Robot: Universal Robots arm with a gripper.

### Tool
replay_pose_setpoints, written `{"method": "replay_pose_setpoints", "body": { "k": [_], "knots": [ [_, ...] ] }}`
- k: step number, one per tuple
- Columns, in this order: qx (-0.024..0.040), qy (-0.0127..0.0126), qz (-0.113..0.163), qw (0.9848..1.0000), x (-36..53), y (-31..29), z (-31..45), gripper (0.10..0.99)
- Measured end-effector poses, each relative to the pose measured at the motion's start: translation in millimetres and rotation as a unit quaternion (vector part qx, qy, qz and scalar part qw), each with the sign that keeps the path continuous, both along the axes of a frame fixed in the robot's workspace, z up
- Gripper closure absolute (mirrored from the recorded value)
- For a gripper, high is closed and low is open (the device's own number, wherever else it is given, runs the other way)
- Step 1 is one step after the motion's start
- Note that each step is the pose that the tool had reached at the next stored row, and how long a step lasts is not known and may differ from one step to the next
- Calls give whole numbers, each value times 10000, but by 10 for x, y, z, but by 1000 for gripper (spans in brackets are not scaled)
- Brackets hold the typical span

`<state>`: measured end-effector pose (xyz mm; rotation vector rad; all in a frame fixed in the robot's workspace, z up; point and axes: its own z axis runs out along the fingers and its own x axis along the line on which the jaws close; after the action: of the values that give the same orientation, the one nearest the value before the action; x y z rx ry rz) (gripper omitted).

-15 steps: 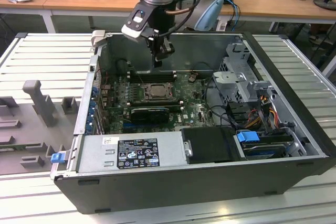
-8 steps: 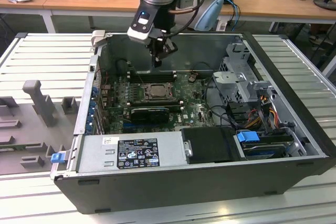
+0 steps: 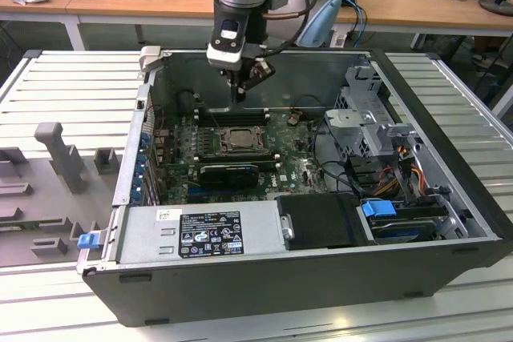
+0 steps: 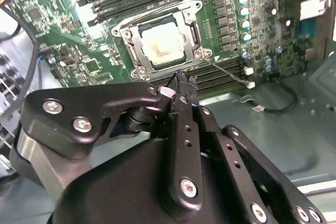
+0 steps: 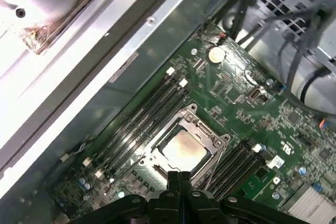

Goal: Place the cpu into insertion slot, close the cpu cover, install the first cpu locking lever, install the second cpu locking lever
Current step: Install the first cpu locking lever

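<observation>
Closest up, the gripper (image 4: 184, 78) has its black fingers pressed together at the tips with nothing between them. It hangs over the memory slots (image 4: 220, 77) just beside the insertion slot (image 3: 220, 143). Within that slot lies the cpu (image 4: 163, 45), its pale top showing through the window of the cpu cover (image 4: 134, 51), which lies flat over it. One thin locking lever (image 4: 228, 73) angles out from the slot's corner.

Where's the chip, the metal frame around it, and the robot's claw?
cpu (image 4: 163, 45): second wrist view, middle of its pale metal top.
cpu cover (image 4: 134, 46): second wrist view, one side bar of the frame.
gripper (image 5: 179, 174): first wrist view, midway between its shut fingertips.
</observation>
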<state>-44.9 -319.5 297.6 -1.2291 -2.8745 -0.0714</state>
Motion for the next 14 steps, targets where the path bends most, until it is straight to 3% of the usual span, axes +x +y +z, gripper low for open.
{"method": "replay_pose_setpoints", "body": {
  "k": [3,4,8,11,14],
  "knots": [
    [0,-5,275,9996,0,0,0,980],
    [0,-6,470,9989,0,0,0,980],
    [1,-7,763,9971,0,0,0,980],
    [1,-8,1025,9947,0,0,-1,980],
    [1,-9,1509,9885,0,0,-1,980]
  ]
}}
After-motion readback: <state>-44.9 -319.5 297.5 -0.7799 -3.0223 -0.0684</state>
